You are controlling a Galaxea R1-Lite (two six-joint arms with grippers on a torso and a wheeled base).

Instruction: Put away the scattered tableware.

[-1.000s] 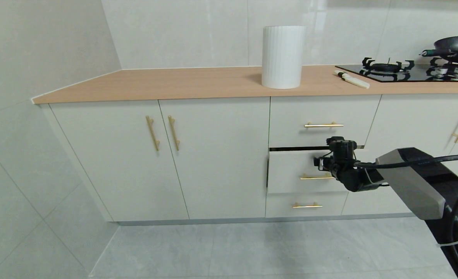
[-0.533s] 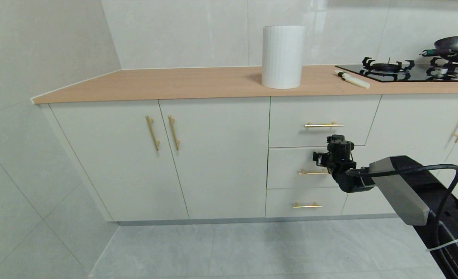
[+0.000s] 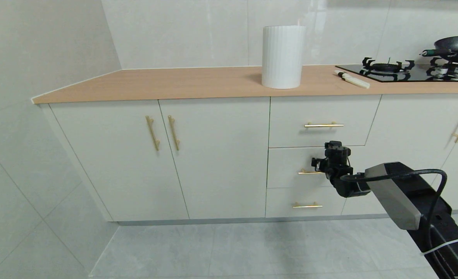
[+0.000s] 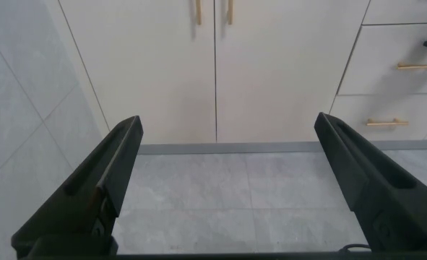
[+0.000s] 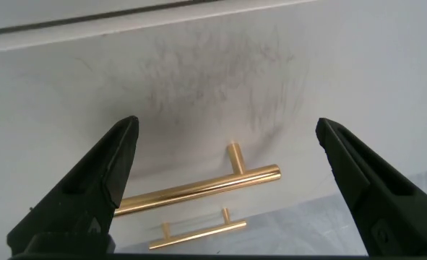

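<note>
A cream-handled utensil lies on the wooden countertop beside the hob. A tall white ribbed holder stands upright on the counter to its left. My right gripper is at the front of the middle drawer, which sits flush with the cabinet. In the right wrist view that gripper is open, and the drawer's gold handle lies between its fingers without being gripped. My left gripper is open with nothing in it, low over the grey floor and facing the cabinet doors.
A black hob carries a dark pan at the far right. Double doors with gold handles fill the cabinet's left half, with a top drawer and a bottom drawer. Tiled floor is open in front.
The middle drawer stood slightly pulled out a second ago and is now shut flush. My right gripper moved in towards the cabinet with it.
</note>
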